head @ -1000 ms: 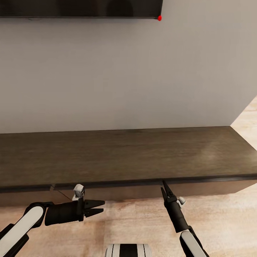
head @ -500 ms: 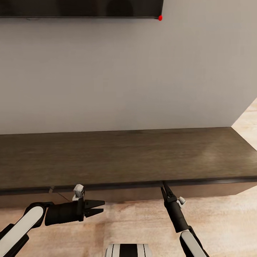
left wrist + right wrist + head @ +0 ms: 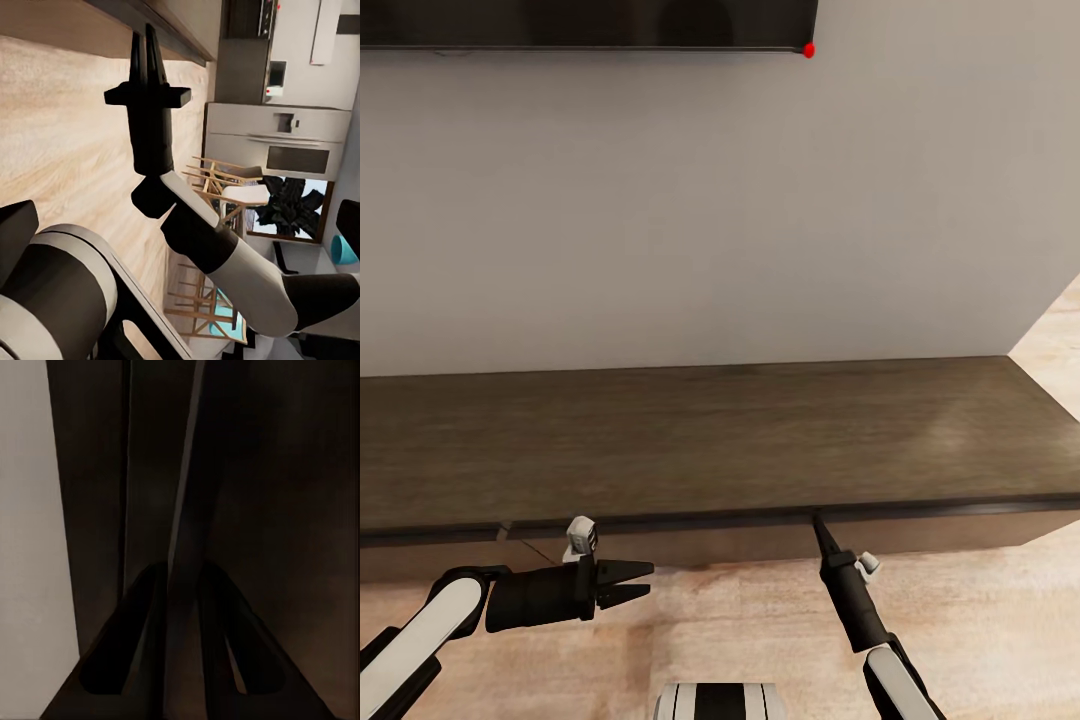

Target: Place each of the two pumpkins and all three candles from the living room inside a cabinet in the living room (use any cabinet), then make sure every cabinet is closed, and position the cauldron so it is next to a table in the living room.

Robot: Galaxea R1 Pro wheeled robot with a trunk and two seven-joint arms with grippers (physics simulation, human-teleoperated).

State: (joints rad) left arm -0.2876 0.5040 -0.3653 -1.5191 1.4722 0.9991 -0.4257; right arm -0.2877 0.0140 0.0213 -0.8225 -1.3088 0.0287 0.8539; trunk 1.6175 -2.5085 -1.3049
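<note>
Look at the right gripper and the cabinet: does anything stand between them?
Nothing visible does. The right gripper has its tips right at the cabinet, at the front edge under the top, fingers close together. The left gripper is off to the side, over the floor.

The cabinet (image 3: 720,440) spans the frame's middle, backed by the wall (image 3: 690,200). Its top lies bare. Open floor (image 3: 760,620) along the bottom leaves passing room.

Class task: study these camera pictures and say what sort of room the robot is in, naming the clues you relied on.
Most likely a home living room: a long low dark-brown wooden TV cabinet runs along a plain grey wall, a black wall-mounted screen hangs above it, and the floor is light wood planks.
</note>
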